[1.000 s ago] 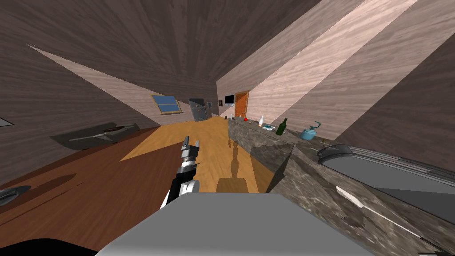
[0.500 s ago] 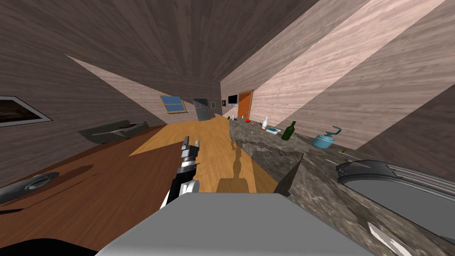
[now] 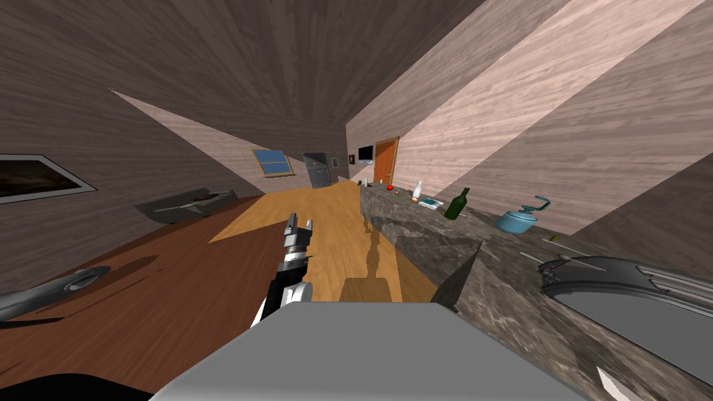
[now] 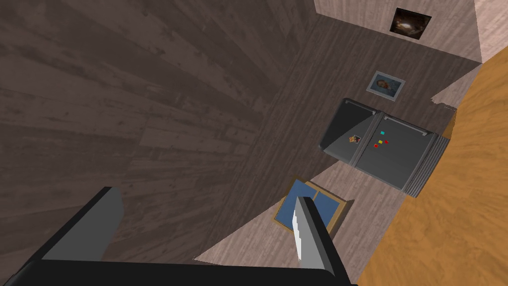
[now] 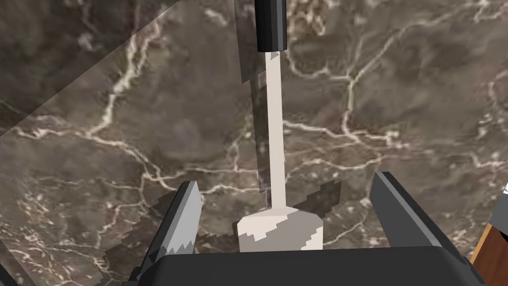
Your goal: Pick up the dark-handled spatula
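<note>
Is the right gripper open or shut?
Open: the right gripper has its fingers spread apart, with the spatula lying untouched between them.

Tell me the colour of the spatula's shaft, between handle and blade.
Off-white, like its blade; the spatula shows best in the right wrist view.

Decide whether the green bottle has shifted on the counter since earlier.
No. The green bottle keeps its place by the blue pot; my camera turned.

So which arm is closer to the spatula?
Right. The right gripper hangs open just over the spatula on the counter; the left gripper is out over the floor.
</note>
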### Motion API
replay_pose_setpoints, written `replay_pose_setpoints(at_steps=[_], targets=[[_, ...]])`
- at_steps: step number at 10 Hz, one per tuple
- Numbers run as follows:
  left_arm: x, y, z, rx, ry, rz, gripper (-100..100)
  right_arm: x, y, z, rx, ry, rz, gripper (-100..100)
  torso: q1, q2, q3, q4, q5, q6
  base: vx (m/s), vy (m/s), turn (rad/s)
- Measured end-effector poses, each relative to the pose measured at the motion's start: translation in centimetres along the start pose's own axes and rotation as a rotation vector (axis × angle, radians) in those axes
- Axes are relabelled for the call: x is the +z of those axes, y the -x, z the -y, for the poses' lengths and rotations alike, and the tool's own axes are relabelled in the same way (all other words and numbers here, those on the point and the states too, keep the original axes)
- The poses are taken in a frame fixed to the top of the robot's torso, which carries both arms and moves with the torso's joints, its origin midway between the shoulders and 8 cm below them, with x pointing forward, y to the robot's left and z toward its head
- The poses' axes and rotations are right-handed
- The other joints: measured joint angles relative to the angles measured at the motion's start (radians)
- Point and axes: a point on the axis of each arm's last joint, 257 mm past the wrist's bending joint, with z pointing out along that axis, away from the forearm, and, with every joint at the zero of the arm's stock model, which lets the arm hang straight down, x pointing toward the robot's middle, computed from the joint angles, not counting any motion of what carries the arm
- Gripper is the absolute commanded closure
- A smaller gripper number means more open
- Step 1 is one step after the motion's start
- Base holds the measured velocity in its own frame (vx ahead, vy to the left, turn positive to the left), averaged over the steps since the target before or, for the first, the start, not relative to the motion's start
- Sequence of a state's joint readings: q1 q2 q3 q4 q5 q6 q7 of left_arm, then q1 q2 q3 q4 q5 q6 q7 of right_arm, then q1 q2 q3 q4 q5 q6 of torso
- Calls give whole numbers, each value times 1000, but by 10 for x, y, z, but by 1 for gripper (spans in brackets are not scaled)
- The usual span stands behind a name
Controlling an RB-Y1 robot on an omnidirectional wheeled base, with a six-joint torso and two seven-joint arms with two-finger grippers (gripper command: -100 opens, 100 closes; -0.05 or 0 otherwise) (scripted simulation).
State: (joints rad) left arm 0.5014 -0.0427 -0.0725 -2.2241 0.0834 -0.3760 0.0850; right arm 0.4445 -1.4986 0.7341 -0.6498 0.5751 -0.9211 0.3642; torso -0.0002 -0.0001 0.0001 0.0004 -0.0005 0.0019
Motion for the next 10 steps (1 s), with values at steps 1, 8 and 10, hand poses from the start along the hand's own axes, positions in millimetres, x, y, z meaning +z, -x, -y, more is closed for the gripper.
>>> replay_pose_setpoints(at_steps=[1,8,10], targets=[[0,0,0,0,0,0,0,0,0,0,0,0,0,100,0,0,0,0,0,0,0,0,0],[0,0,0,0,0,0,0,-12,-7,7,-3,-17,-28,-100,2,2,1,0,1,0,-9,8,-12],[0,0,0,0,0,0,0,-16,-8,8,-8,-8,-28,-100,-3,1,1,0,0,0,-17,-64,-34]])
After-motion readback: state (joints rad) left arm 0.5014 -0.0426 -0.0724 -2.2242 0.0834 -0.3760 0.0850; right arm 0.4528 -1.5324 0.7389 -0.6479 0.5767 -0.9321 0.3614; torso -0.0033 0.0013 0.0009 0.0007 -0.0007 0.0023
